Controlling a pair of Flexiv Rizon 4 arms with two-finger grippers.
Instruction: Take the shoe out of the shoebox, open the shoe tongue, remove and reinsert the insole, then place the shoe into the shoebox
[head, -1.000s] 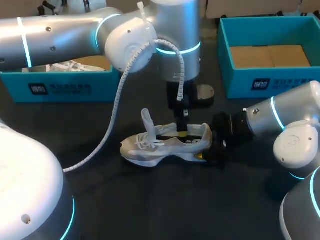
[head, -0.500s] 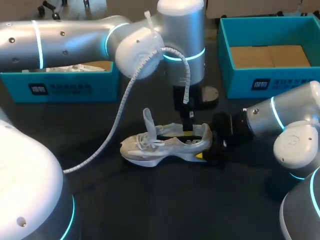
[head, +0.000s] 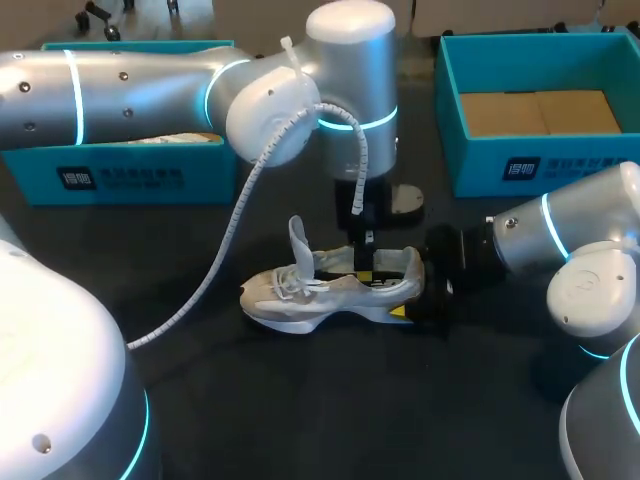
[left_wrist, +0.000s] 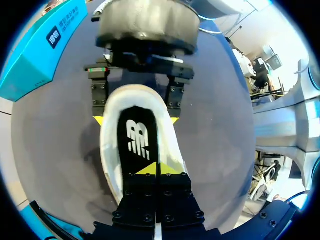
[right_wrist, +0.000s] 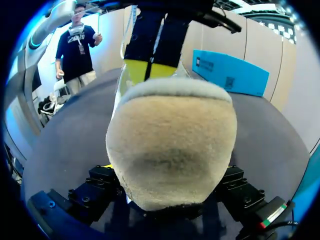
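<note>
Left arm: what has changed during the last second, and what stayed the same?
The left gripper, shut, shifted slightly toward the heel, then came back and lower into the shoe opening, over the insole. The shoe, its raised tongue and the right gripper, shut on the heel, stayed as they were.

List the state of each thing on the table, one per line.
shoe: upright on its sole, out of the boxes.
tongue: pulled up, open.
insole: lying inside the shoe.
left gripper: shut, tips over the insole.
right gripper: shut on the shoe's heel.
left shoebox: open.
right shoebox: open.
</note>
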